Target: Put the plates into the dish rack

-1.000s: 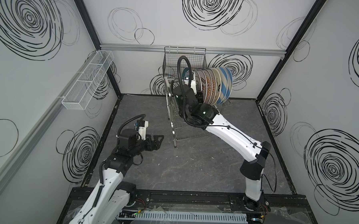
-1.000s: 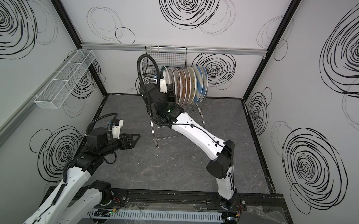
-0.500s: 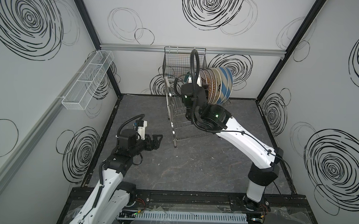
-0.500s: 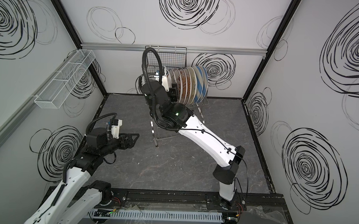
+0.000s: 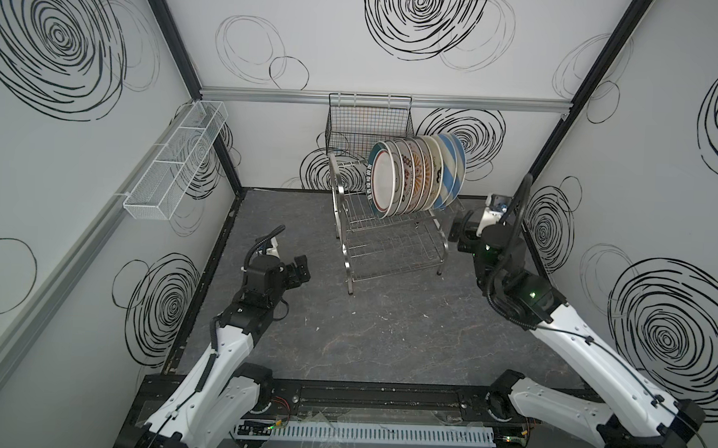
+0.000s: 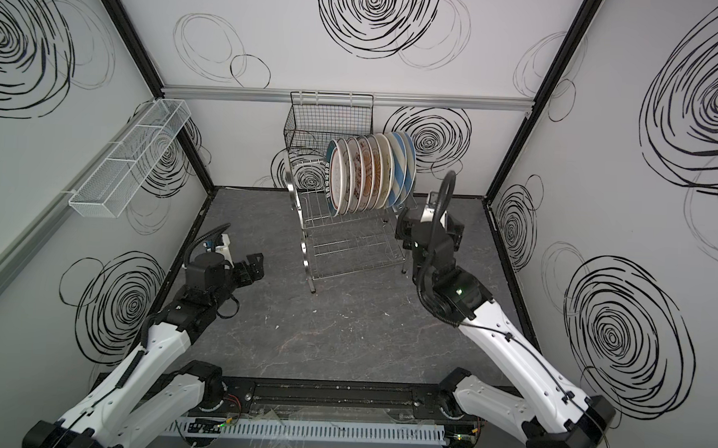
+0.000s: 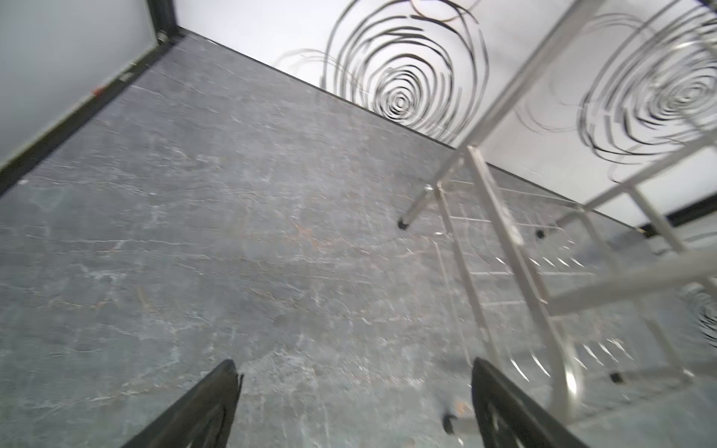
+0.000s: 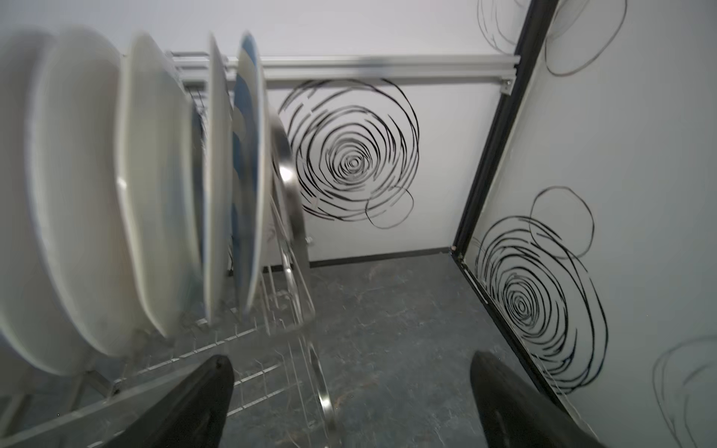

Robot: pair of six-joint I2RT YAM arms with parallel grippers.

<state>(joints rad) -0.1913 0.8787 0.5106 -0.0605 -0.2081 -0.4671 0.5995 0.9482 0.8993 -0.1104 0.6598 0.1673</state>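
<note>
Several plates (image 5: 413, 177) (image 6: 367, 175) stand on edge in a tight row in the upper tier of the steel dish rack (image 5: 389, 251) (image 6: 348, 249). A teal-rimmed one (image 5: 382, 180) is at the row's left end and a blue-striped one at its right end. My right gripper (image 6: 430, 224) (image 8: 351, 368) hangs open and empty just right of the rack, level with its upper tier. The right wrist view shows the plates' (image 8: 155, 186) backs and the rack's end loop (image 8: 287, 186). My left gripper (image 5: 303, 268) (image 7: 355, 366) is open and empty, low over the floor, left of the rack (image 7: 523, 252).
A black wire-mesh basket (image 5: 368, 121) hangs on the back wall behind the rack. A long white mesh tray (image 5: 177, 163) is fixed to the left wall. The right wall and its black corner post (image 8: 492, 155) stand close to my right gripper.
My right arm has drawn back from the left end of the plate row, swung round to the rack's right side, and its jaws have opened. The left arm has moved a little.
</note>
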